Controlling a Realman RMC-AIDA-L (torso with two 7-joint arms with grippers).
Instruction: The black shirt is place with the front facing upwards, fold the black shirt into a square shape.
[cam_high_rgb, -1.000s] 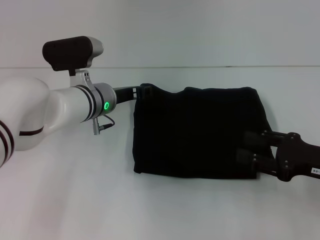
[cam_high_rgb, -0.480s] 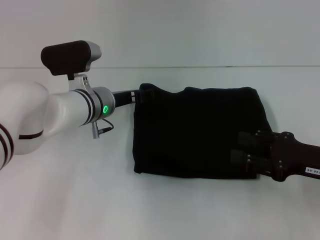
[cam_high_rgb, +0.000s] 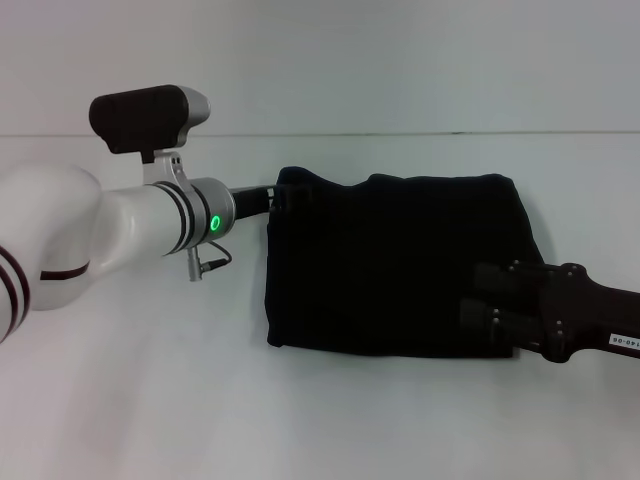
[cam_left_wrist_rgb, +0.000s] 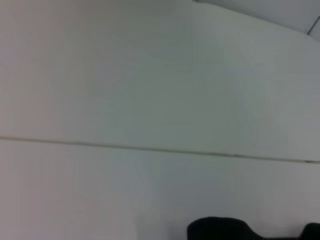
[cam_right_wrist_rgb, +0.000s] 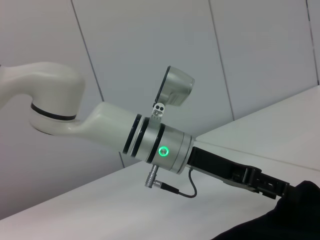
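Left gripper (cam_high_rgb: 287, 194) clamps the black shirt's (cam_high_rgb: 395, 265) corner; shirt folded into a rectangle.

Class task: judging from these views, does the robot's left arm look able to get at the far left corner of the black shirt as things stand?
Probably yes: the left gripper is already at that corner of the black shirt, with nothing between them. The right gripper sits at the opposite, near right edge.

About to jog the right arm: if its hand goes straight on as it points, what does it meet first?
Probably the folded black fabric shirt: the right hand points leftward over its near-right part, though its height is unclear.
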